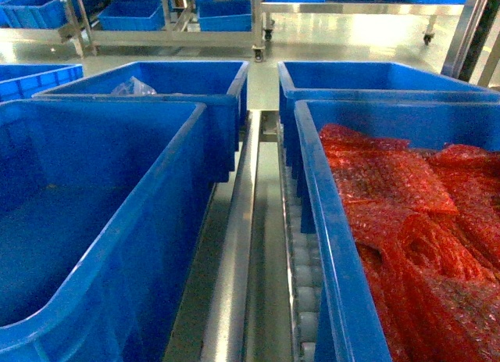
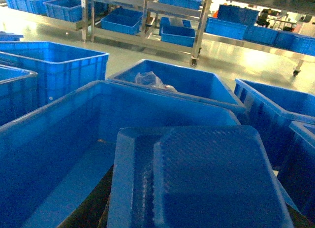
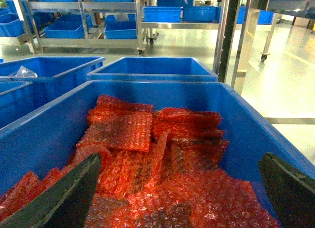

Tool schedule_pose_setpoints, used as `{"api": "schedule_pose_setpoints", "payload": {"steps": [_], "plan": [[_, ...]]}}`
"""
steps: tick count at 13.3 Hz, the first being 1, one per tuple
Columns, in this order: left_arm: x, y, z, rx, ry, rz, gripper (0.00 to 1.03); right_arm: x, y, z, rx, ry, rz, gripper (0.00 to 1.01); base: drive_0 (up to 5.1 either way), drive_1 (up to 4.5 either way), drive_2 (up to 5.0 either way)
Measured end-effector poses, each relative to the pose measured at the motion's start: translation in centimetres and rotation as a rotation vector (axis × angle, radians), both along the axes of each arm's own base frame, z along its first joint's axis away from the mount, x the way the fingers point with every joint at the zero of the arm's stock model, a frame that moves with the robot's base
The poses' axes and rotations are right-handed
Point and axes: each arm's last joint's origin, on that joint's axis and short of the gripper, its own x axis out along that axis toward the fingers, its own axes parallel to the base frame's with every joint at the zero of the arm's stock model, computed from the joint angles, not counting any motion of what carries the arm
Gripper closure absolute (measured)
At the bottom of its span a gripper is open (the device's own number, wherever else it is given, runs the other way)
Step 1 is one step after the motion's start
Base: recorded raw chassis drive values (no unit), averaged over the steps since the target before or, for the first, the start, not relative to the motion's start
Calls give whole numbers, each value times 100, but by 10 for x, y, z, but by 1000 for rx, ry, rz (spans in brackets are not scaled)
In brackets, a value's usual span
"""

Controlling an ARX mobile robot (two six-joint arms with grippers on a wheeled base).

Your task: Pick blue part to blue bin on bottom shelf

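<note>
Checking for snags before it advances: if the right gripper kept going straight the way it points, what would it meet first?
Likely the red bubble wrap filling the blue bin; the right gripper points almost level toward it, though depth is unclear.

Head view: neither arm nor pincer in frame. Right wrist view: right pincer (image 3: 179, 193) spread wide, its two dark fingers (image 3: 61, 198) showing only at the lower left and lower right corners, nothing between them; it points forward, almost level. Left wrist view: left pincer fingers partly showing at the lower left and lower right, the lower frame filled by a blue ridged piece close to the lens; whether the pincer grips it cannot be told.
</note>
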Motion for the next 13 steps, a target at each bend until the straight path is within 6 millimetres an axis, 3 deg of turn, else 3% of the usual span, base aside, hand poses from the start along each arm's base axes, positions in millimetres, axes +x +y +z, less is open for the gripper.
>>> {"api": "schedule_pose_setpoints", "payload": {"steps": [13], "plan": [[0, 0, 0, 0, 0, 0, 60, 0, 0, 0, 0, 0, 0, 3, 0, 0, 0]]}}
